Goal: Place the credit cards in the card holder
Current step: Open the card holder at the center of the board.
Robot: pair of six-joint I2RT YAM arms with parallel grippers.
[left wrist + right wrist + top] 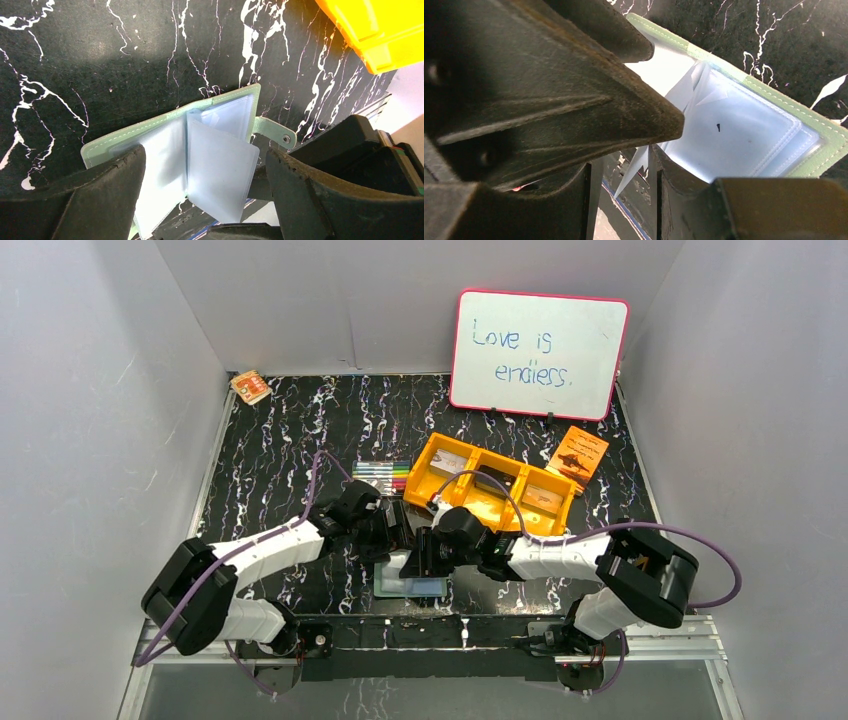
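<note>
The table point(280, 440) is a black slab veined with white, filling the middle of the top view between pale walls. 6 things rest directly on it. An orange-and-white packet point(250, 387) lies in the upper left corner. A pink-framed whiteboard point(540, 353) stands at the upper right, propped against the back wall. Below it lies an orange booklet point(580, 455), just right of an orange bin point(437, 455) with 3 compartments. A row of markers point(383, 476) lies just left of the bin. The card holder point(412, 586) lies open at lower centre, near the front edge.
</note>
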